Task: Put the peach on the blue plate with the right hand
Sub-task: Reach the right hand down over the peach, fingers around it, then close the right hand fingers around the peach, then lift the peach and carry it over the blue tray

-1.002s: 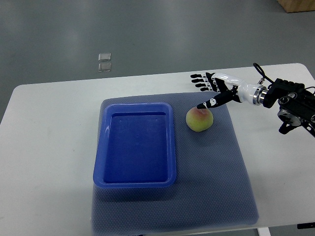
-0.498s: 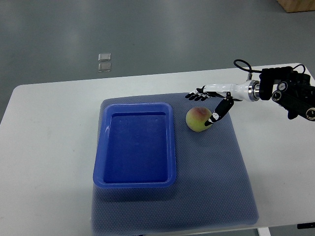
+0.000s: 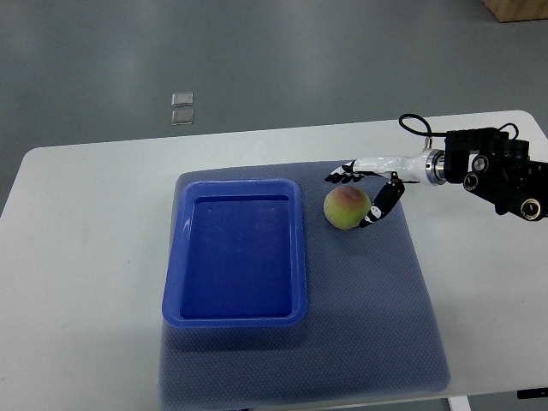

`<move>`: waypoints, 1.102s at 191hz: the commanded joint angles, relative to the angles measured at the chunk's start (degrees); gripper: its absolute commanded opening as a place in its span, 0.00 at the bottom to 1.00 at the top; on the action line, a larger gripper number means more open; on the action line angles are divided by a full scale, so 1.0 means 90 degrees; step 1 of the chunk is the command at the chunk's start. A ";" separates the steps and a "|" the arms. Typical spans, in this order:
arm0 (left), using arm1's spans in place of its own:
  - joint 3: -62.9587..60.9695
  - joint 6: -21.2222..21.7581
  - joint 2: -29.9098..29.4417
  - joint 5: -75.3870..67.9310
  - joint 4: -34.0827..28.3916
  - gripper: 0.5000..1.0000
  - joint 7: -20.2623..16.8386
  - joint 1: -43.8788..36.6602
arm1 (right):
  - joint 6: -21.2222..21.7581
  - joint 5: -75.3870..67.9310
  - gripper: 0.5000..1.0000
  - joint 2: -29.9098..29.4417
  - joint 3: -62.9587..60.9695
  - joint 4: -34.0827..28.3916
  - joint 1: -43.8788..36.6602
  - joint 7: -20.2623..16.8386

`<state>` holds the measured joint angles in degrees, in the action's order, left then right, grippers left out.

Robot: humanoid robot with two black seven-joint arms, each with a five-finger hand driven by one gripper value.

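Note:
The peach [image 3: 342, 214], yellow-green with a pink blush, lies on the grey mat just right of the blue plate [image 3: 296, 257], a deep rectangular blue tray with nothing in it. My right hand [image 3: 353, 195] reaches in from the right and brackets the peach. Its fingers [image 3: 341, 176] lie along the peach's far side and the thumb [image 3: 377, 208] sits against its right side. The hand is open around the fruit, which still rests on the mat. The left arm is out of view.
A blue-grey mat [image 3: 377, 308] covers the middle of the white table [image 3: 86, 257] under the tray and the peach. The right forearm and its black wrist housing [image 3: 492, 167] hang over the table's right side. Two small clear squares [image 3: 181, 107] lie on the floor beyond.
My right hand has come down and left from above the peach. It has turned so the fingers sit behind the fruit and the thumb has swung round to its right side. The peach has not moved.

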<state>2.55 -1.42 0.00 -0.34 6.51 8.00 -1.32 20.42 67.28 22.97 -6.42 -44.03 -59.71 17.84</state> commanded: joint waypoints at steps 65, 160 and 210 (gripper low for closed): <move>0.0000 0.0001 0.0000 -0.0001 0.0000 1.00 0.0000 0.0000 | -0.0355 -0.0005 0.46 -0.0130 0.0245 -0.0010 -0.0016 0.0019; 0.0000 0.0001 0.0000 -0.0001 0.0000 1.00 0.0000 0.0000 | -0.0286 -0.0122 0.25 -0.0442 0.0244 -0.0283 -0.0719 0.0225; 0.0000 0.0001 0.0000 -0.0001 0.0000 1.00 0.0000 0.0000 | -0.0277 -0.0122 0.30 -0.1214 0.0645 -0.0225 -0.1256 0.0215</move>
<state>2.55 -1.39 0.00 -0.35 6.50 8.00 -1.31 17.99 66.17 15.65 -3.15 -46.53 -68.81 19.86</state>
